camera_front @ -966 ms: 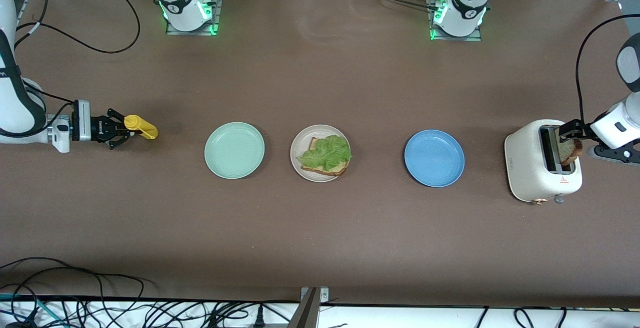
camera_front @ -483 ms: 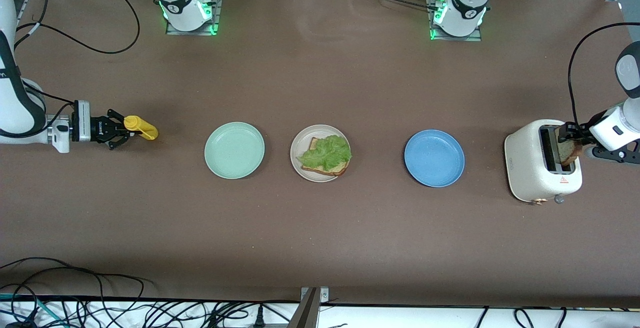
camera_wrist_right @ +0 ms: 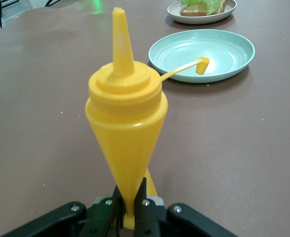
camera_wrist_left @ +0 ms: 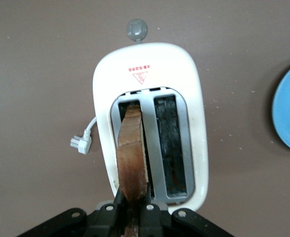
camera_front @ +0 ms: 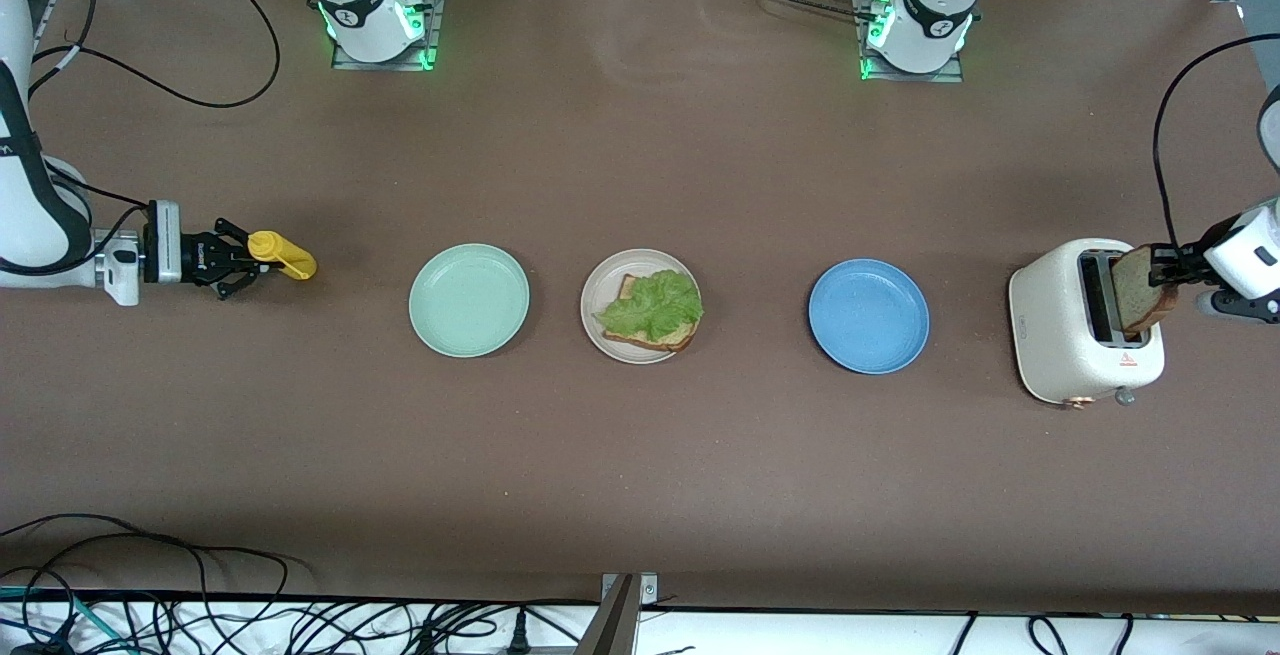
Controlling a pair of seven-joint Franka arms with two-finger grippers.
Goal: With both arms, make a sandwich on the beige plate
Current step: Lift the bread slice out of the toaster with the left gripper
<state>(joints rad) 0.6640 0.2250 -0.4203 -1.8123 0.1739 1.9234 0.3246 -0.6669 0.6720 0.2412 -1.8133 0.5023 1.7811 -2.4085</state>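
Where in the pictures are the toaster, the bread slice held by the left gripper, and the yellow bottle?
toaster (camera_front: 1070,360): front view, on its white side wall.
bread slice (camera_wrist_left: 131,153): left wrist view, on its brown top crust.
yellow bottle (camera_wrist_right: 126,116): right wrist view, on its cone-shaped body.

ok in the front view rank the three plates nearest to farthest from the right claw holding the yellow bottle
From the right claw:
1. mint-green plate, toward the right arm's end of the table
2. beige plate, in the middle, holding bread and lettuce
3. blue plate, toward the toaster
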